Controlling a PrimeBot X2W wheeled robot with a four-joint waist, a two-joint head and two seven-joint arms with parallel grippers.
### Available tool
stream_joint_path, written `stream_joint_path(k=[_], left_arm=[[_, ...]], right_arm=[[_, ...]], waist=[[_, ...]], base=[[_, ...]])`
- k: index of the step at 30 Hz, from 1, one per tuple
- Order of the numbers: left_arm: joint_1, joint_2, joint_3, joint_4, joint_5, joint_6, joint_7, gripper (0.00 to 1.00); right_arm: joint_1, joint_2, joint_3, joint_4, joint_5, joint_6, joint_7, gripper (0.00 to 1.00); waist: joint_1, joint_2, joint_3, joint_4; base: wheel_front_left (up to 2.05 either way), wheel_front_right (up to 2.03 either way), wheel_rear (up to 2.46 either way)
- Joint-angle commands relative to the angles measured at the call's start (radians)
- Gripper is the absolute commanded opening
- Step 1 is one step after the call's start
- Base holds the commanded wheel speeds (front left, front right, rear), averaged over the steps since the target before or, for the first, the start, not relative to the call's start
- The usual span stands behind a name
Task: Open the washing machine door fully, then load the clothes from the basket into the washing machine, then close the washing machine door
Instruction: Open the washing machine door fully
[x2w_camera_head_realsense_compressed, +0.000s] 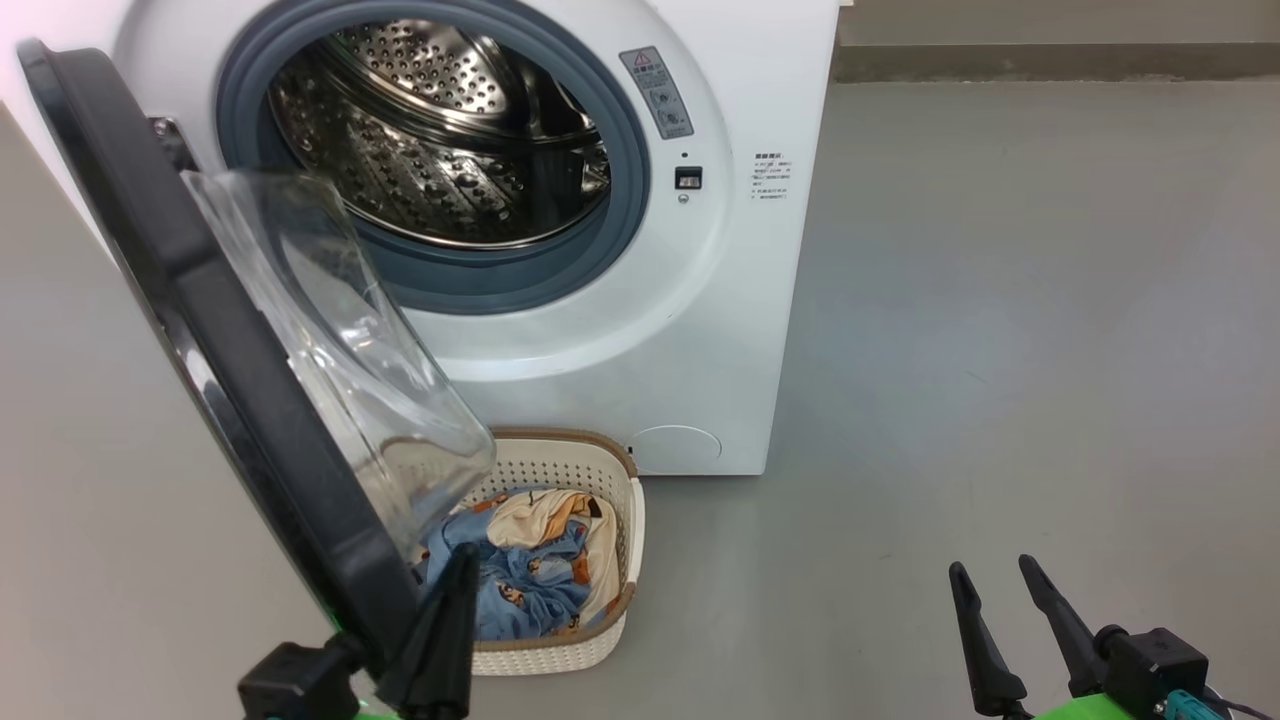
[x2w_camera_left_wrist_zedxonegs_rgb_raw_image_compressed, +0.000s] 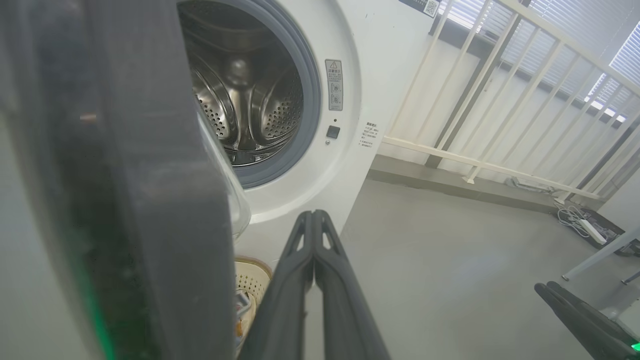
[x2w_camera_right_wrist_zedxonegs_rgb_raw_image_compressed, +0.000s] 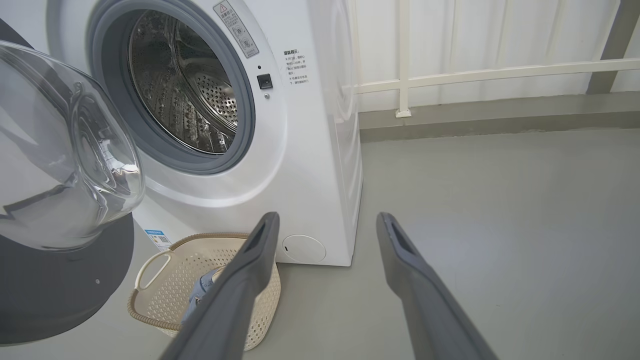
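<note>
**Door swung out, clothes in the basket, both grippers holding nothing**

The washing machine (x2w_camera_head_realsense_compressed: 700, 300) stands on the grey floor (x2w_camera_head_realsense_compressed: 1000, 300). Its steel drum (x2w_camera_head_realsense_compressed: 440, 140) is exposed inside the grey rubber gasket (x2w_camera_head_realsense_compressed: 625, 180). The washing machine door (x2w_camera_head_realsense_compressed: 230, 400) is swung out on the robot's left side of the opening. It is nearly edge-on to the head camera, with its black rim running down toward the lower right. Its clear glass bowl (x2w_camera_head_realsense_compressed: 340, 360) bulges toward the machine.

The basket (x2w_camera_head_realsense_compressed: 560, 465) sits on the floor just in front of the machine's lower front, beneath the bottom of the door. In the head view the glass bowl overlaps its left part. The clothes (x2w_camera_head_realsense_compressed: 530, 580) lie heaped inside the basket, light blue with orange-brown prints and a cream patch on top.

The left gripper (x2w_camera_head_realsense_compressed: 462, 560) is at the lower left with its fingers pressed together and nothing between them. It is just beside the lower end of the door's rim. Whether it touches the door cannot be told.

The right gripper (x2w_camera_head_realsense_compressed: 992, 568) hangs low at the right over bare floor, well apart from the machine and basket. Its fingers are spread and hold nothing. A white railing (x2w_camera_left_wrist_zedxonegs_rgb_raw_image_compressed: 500, 100) runs behind the machine.
</note>
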Motion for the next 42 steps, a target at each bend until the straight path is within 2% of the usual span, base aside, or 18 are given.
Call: stream_joint_path(k=[1,12,25,42], left_arm=[[-0.032,0.003,0.041,-0.015,0.006,0.014,-0.009,0.0],[-0.037,0.003,0.079,0.014,-0.004,0.06,-0.034,0.0],[-0.042,0.012,0.102,0.029,-0.008,0.082,-0.04,0.0],[-0.059,0.021,0.13,0.061,-0.007,0.116,-0.051,0.0]], right_arm=[[-0.021,-0.007,0.03,-0.019,0.008,0.003,-0.012,1.0],[-0.019,-0.007,0.032,-0.018,0.009,0.003,-0.012,1.0],[-0.023,-0.007,0.04,-0.012,0.013,0.003,-0.012,1.0],[-0.02,-0.007,0.04,-0.011,0.014,0.003,-0.012,1.0]], waist=[[0.0,0.0,0.0,0.003],[0.0,0.0,0.0,0.025],[0.0,0.0,0.004,0.071],[0.0,0.0,0.015,0.081]], base=[[0.0,0.0,0.0],[0.0,0.0,0.0],[0.0,0.0,0.0],[0.0,0.0,0.0]])
